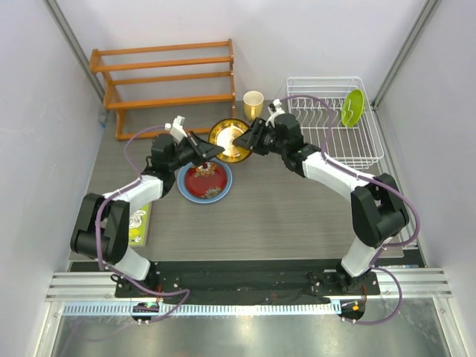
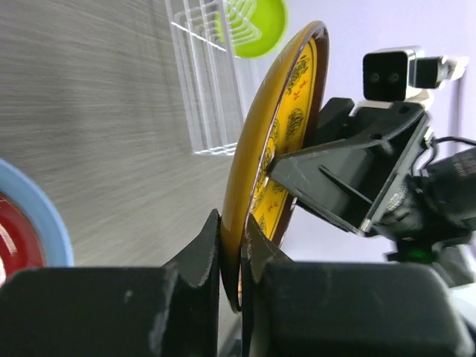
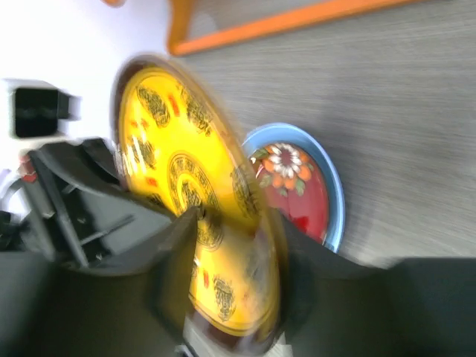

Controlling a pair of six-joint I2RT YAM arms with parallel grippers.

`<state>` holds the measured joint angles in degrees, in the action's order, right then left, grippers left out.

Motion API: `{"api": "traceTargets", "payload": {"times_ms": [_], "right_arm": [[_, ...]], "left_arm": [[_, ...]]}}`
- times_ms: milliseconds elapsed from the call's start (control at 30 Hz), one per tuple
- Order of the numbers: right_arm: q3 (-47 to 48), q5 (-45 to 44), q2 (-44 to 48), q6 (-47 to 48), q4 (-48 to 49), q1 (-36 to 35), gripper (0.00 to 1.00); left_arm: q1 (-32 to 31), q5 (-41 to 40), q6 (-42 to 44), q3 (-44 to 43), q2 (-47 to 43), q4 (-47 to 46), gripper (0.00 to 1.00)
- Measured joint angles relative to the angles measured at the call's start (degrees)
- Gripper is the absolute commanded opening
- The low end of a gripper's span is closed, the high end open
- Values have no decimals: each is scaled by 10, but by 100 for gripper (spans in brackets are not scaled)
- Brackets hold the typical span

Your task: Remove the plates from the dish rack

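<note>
The yellow-brown patterned plate (image 1: 230,141) (image 2: 256,171) (image 3: 186,178) is held tilted, face up, above the table, between both arms. My left gripper (image 1: 216,151) (image 2: 232,223) is shut on its left rim. My right gripper (image 1: 249,141) (image 3: 234,223) straddles the opposite rim with its fingers spread; that view is blurred. The red patterned plate (image 1: 204,181) (image 3: 297,186) lies inside the light blue plate (image 1: 223,195) (image 3: 335,201) on the table, just below my left gripper. The lime green plate (image 1: 352,108) (image 2: 260,26) stands upright in the white wire dish rack (image 1: 327,141) at the back right.
An orange wooden shelf rack (image 1: 167,82) stands at the back left. A yellow cup (image 1: 253,103) sits just behind the held plate, beside the dish rack. A green-yellow flat item (image 1: 139,223) lies by the left arm. Walls close in both sides.
</note>
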<state>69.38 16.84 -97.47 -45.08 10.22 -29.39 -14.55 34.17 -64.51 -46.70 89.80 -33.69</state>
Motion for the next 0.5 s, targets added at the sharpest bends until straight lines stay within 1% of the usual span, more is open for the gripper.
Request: {"api": "traceTargets", "payload": {"times_ms": [133,233,367,500], "right_arm": [[0,-31,2,34,-42,-9,63],[0,-63,7,66,-92,-7,63],[-3,-89,38,94,-129,21,63],[-17,-102,75,110,-137,63,64]], "left_arm": [[-11,-54,81,-11,-31,97,0],[-10,-115,140,-20,-56,194,0],[7,-180,190,-20,-74,297,0],[17,-215,217,-19,-76,358,0]]}}
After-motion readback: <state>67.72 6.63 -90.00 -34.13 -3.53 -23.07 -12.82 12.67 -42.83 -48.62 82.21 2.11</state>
